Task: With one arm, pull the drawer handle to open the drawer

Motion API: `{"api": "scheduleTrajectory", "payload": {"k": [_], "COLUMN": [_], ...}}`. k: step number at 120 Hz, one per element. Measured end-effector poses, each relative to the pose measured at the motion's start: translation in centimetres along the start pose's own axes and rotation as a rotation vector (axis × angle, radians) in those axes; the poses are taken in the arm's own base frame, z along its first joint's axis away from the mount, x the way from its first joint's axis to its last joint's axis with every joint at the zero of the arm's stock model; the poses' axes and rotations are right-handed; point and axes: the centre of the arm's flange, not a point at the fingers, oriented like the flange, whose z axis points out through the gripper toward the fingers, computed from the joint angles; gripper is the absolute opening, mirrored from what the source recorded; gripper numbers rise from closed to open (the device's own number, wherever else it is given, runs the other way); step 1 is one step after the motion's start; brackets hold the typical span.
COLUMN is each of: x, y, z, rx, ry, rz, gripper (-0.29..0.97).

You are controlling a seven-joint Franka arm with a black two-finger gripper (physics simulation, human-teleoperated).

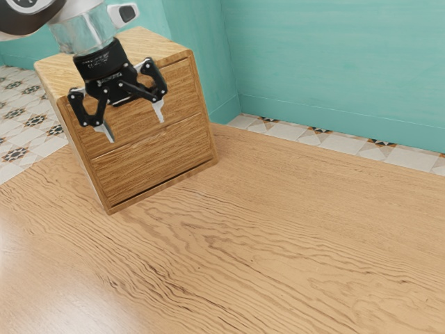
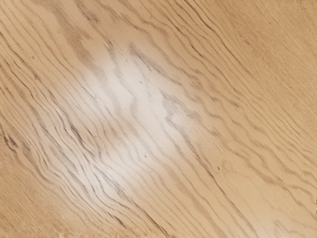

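A small wooden cabinet (image 1: 149,149) with two drawer fronts stands at the exterior view's upper left on the wooden floor. The upper drawer front (image 1: 177,87) and the lower drawer front (image 1: 156,156) both sit flush, and no handle is visible on either. My black gripper (image 1: 132,120) hangs open in front of the upper drawer, its two fingertips (image 1: 107,132) pointing down and spread wide with nothing between them. The wrist view looks down on bare wood grain (image 2: 158,119) with a glossy highlight.
A wide wooden floor (image 1: 278,243) stretches across the exterior view's right and front. A turquoise wall (image 1: 334,56) runs behind, with a strip of patterned tiles (image 1: 348,142) at its base and more tiles at the left.
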Motion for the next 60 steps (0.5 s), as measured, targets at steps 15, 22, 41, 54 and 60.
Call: {"api": "scheduleTrajectory", "payload": {"k": [15, 22, 41, 54, 60], "x": [-1.3, -1.5, -2.4, -4.1, -4.2], "y": [0.9, 0.9, -0.6, -1.7, -1.1], "z": [0.3, 0.4, -3.7, -8.2, -8.3], "rx": [0.018, 0.023, -0.022, -0.094, -0.113], "ry": [-0.016, -0.02, 0.06, 0.174, 0.198], "rz": [-0.165, -0.239, -0.455, -0.578, -0.604], "gripper": [0.66, 0.66, 0.66, 0.66, 0.66]}}
